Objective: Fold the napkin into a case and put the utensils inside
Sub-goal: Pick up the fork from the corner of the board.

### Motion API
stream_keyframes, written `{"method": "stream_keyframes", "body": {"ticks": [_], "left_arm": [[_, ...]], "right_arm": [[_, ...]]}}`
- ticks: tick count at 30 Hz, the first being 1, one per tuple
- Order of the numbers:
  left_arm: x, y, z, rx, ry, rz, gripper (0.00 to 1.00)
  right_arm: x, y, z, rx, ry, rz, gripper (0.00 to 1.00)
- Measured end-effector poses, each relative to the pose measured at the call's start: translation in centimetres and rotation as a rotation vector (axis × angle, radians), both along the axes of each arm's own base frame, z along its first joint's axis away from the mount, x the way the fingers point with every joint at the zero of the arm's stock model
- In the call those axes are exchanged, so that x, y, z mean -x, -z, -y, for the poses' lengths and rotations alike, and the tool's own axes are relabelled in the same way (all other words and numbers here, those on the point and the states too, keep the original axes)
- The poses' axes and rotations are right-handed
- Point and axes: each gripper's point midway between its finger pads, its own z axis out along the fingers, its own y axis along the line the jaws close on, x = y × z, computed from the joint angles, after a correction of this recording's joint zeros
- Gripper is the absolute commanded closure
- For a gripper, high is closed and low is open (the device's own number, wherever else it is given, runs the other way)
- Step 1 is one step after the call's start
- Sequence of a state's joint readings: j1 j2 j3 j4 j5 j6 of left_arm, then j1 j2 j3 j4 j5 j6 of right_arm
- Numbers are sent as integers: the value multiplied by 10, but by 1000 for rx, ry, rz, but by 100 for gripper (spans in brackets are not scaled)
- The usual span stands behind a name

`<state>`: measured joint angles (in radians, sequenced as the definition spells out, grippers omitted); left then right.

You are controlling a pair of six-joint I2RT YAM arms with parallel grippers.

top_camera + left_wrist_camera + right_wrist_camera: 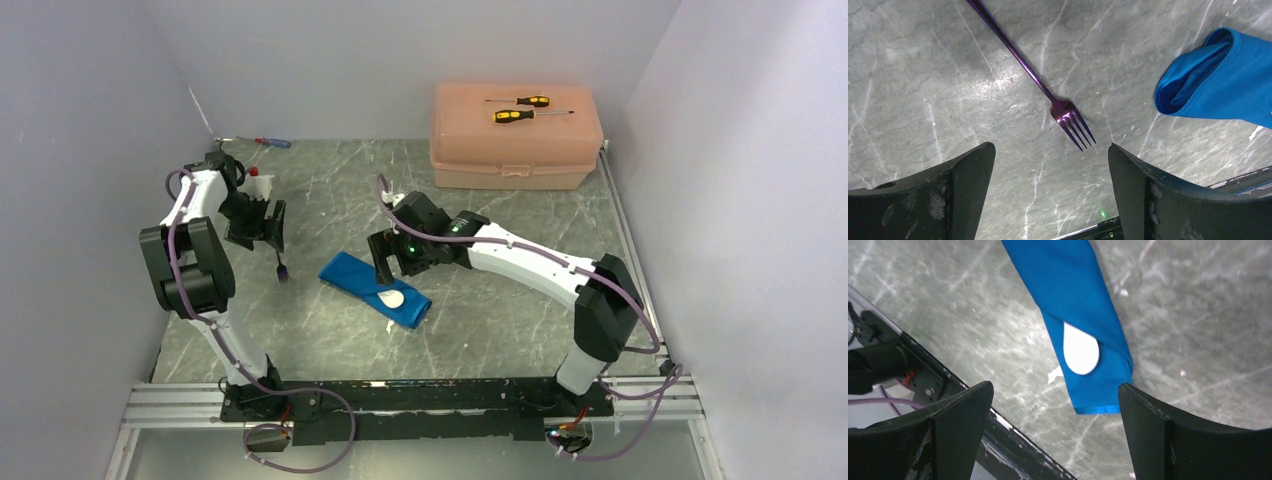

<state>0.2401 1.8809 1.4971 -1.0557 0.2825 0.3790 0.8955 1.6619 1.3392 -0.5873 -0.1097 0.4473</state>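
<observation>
The bright blue napkin (362,282) lies mid-table folded into a slim flat case (1074,295). The white spoon's bowl (1080,348) pokes out of a fold near one end, its handle hidden inside. The dark purple fork (1040,86) lies flat on the marble left of the cloth, apart from it (281,268). My left gripper (1049,147) hangs open just above the fork's tines, holding nothing (262,236). My right gripper (1055,387) is open above the spoon end of the case, empty (392,265).
A peach plastic box (510,168) stands at the back right with two yellow-and-black screwdrivers (518,108) on its lid. A small blue-and-red screwdriver (270,143) lies at the back left. The arms' mounting rail (420,398) runs along the near edge. Grey walls enclose three sides.
</observation>
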Motion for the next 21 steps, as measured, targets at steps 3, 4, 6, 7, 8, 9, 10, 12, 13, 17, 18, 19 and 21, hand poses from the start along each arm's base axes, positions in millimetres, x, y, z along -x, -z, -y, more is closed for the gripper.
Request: {"method": "stream_keyframes", "body": {"ticks": [3, 4, 6, 7, 8, 9, 10, 12, 13, 17, 18, 19, 21], "left_arm": [[0, 0, 0, -3, 2, 0, 13], [0, 1, -1, -8, 1, -4, 13], [1, 4, -2, -8, -1, -13, 13], [1, 6, -3, -3, -5, -18, 12], [2, 7, -4, 10, -14, -26, 11], [3, 8, -7, 26, -29, -32, 10], [3, 8, -12, 37, -45, -35, 9], [3, 5, -25, 52, -87, -26, 7], [2, 2, -31, 56, -102, -19, 6], [7, -10, -51, 61, -150, 15, 6], [8, -13, -53, 64, -154, 20, 6], [10, -16, -54, 69, -159, 25, 6], [13, -22, -57, 86, -176, 34, 6]], "right_arm": [[-8, -19, -19, -19, -13, 58, 0], [-12, -26, -29, -28, -18, 80, 0], [-18, -33, -43, -31, -22, 115, 0], [-22, -34, -50, -24, -20, 134, 0], [-28, -35, -59, -11, -19, 156, 0], [-33, -36, -71, -1, -19, 182, 0], [-37, -35, -85, 7, -21, 206, 0], [-41, -29, -109, 12, -30, 235, 0], [-42, -23, -119, 10, -36, 240, 0], [-33, 6, -145, -28, -92, 176, 0], [-35, 12, -148, -33, -96, 158, 0], [-40, 16, -152, -32, -94, 149, 0], [-57, 16, -170, -39, -84, 166, 0]]}}
